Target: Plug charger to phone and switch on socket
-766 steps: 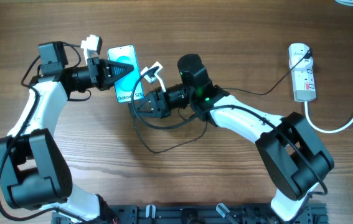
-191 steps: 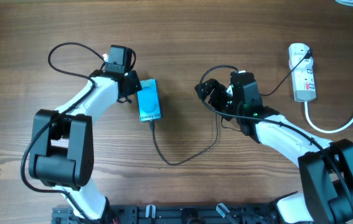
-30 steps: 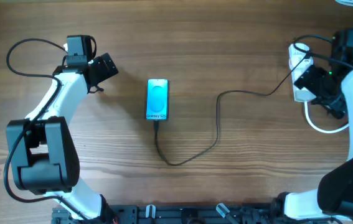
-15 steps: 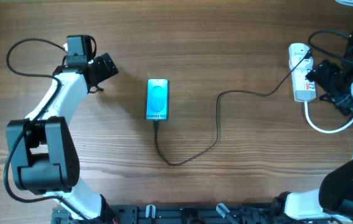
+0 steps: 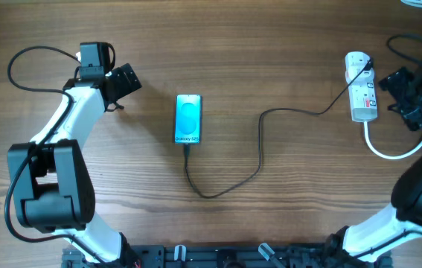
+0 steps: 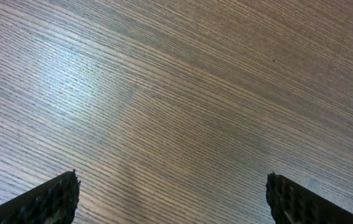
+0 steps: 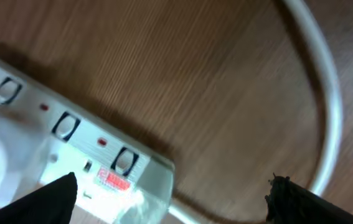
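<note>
Socket (image 5: 362, 97) just beside right jaws; jaws spread wide.

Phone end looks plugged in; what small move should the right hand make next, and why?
Probably move the right hand in to the socket's switch, provided it is still off, which the blurred wrist view cannot settle. The charger runs from the socket into the phone's lower edge, and it and the left hand are open, empty.
</note>
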